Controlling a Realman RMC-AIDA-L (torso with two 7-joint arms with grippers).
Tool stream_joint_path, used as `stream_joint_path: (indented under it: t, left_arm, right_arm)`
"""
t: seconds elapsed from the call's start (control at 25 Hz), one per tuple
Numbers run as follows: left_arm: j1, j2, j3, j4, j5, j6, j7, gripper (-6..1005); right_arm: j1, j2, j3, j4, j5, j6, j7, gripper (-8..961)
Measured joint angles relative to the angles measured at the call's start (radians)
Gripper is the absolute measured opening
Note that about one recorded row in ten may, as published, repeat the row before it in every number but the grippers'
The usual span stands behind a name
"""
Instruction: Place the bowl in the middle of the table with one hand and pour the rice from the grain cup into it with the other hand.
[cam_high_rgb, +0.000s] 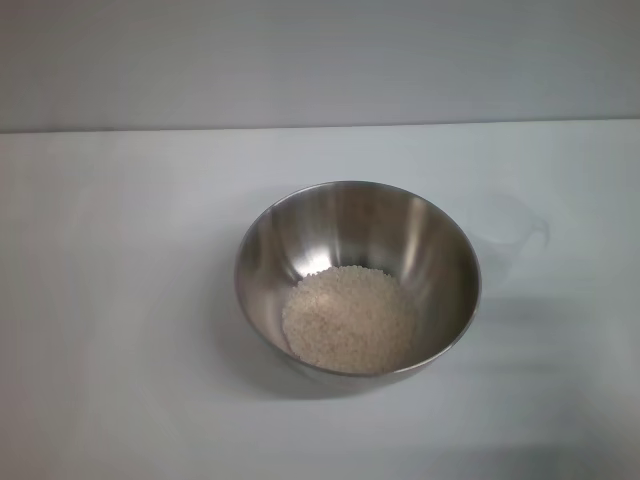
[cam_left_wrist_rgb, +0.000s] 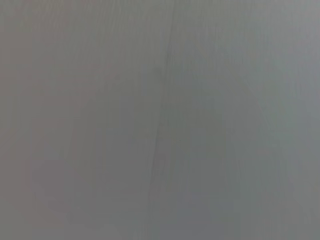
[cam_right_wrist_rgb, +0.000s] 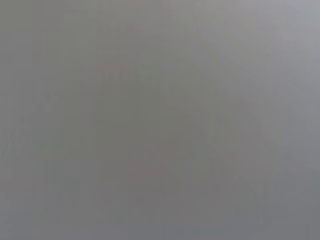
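Note:
The stainless-steel bowl (cam_high_rgb: 357, 277) stands upright near the middle of the white table (cam_high_rgb: 110, 300) in the head view. A pale heap of rice (cam_high_rgb: 349, 319) lies in its bottom, toward the near side. The clear grain cup (cam_high_rgb: 512, 233) stands on the table just right of the bowl and a little behind it, with its tab handle pointing right; it looks empty. Neither gripper shows in any view. Both wrist views show only a plain grey surface.
The table's far edge (cam_high_rgb: 320, 126) meets a plain grey wall behind. Bare tabletop lies to the left of the bowl and in front of it.

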Motion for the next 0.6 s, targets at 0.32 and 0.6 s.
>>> stream_joint_path:
  t: [0.32, 0.6]
  left_arm:
    - [-0.005, -0.001, -0.002, 0.002, 0.000, -0.001, 0.019, 833]
    - [-0.006, 0.001, -0.003, 0.002, -0.001, -0.001, 0.024, 833]
  right_arm:
    - [0.004, 0.002, 0.007, 0.000, 0.000, -0.001, 0.002, 733]
    - [0.014, 0.002, 0.010, -0.005, 0.000, -0.002, 0.002, 733]
